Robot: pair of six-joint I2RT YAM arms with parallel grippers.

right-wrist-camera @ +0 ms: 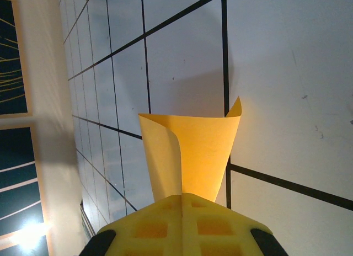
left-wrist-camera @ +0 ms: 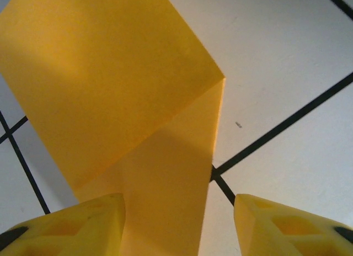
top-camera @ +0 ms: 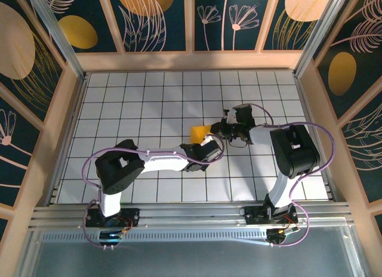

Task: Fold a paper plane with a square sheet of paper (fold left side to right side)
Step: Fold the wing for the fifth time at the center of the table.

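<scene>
1. The square sheet of paper (top-camera: 199, 133) sat near the middle of the tiled worktop (top-camera: 149, 98), a little right of centre in the top view. The tips of the two arms reached it from opposite sides. It looked small and doubled over rather than spread flat.
2. The right gripper (right-wrist-camera: 182, 212) was clenched on one edge of the sheet. At the bottom of the right wrist view its yellow fingers (right-wrist-camera: 149, 228) met with no gap, and the paper rose out of them toward the centre of the frame. One side of the paper curled inward.
3. That pinch probably served as an anchor, lifting one edge off the worktop so the rest could be swung over or lined up.
4. The left gripper (left-wrist-camera: 179, 228) stood released. Its fingers sat apart in the two lower corners of the left wrist view, with the paper running down between them. The right-hand finger was clear of the sheet. Whether the left-hand one brushed it could not be told.
5. In the left wrist view a flap (left-wrist-camera: 105, 79) covered the upper left of the frame. Its sharp edge ended at a corner right of centre, and a shaded lower layer lay beneath it. The fold seemed under way, not yet pressed flat.
6. The open left gripper straddling the sheet suggested it was placed to take or press the paper while the right one held.
7. The paper looked thin and springy, so the curl could pull the crease off line or let the sheet slip from the pinch.
</scene>
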